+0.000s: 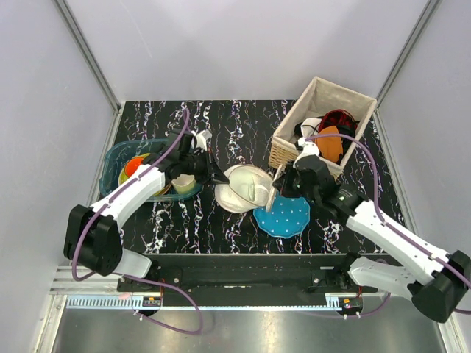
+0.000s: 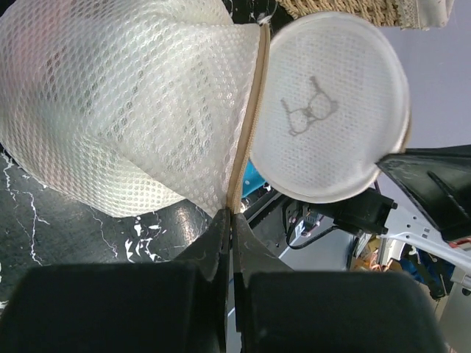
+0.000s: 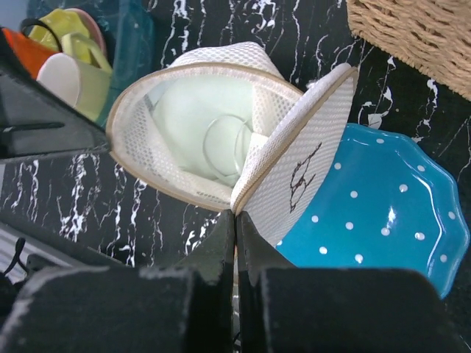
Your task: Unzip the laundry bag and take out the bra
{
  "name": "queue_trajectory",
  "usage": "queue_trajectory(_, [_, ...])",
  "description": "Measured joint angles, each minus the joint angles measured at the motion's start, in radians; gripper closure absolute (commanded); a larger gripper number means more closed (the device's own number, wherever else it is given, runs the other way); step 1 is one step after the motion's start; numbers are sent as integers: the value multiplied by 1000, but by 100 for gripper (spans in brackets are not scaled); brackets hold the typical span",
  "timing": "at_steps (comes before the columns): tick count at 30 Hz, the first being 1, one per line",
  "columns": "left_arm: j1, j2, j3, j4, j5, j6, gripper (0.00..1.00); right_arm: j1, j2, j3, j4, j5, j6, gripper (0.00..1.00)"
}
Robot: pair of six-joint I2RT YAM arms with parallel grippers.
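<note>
The cream-white mesh laundry bag (image 1: 244, 187) lies mid-table with its zip open and its flat lid (image 3: 305, 165) swung up. The pale mint cups of the bra (image 3: 210, 132) show inside the open bowl. My left gripper (image 1: 218, 179) is shut on the bag's tan zip seam (image 2: 246, 140) at the left rim. My right gripper (image 1: 274, 193) is shut on the free edge of the raised lid. The lid's bra outline print shows in the left wrist view (image 2: 309, 107).
A teal white-dotted scalloped disc (image 1: 283, 215) lies just right of the bag, under the lid. A wicker basket (image 1: 324, 125) with orange, red and black clothes stands at the back right. A teal bin (image 1: 140, 173) of cups and bowls stands at the left.
</note>
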Motion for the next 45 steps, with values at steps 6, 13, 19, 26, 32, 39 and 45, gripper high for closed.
queue_trajectory(6, [0,-31,27,-33,1,13,100,-1,-66,13,-47,-14,-76,100])
queue_trajectory(13, [0,-75,10,-33,0,9,100,-3,-153,-152,-127,90,-58,21])
queue_trajectory(19, [0,-85,-56,-32,-2,9,100,6,-195,-74,-87,80,-73,34])
queue_trajectory(26, [0,-85,-103,-47,-34,13,100,27,136,97,89,-64,-72,46])
queue_trajectory(32, [0,-84,-105,-47,-57,14,100,68,393,125,146,-178,-67,66])
queue_trajectory(39, [0,-76,-105,-46,-63,13,100,72,495,140,187,-210,-66,51])
queue_trajectory(45, [0,-76,-105,-43,-63,13,100,72,599,216,222,-198,-70,25])
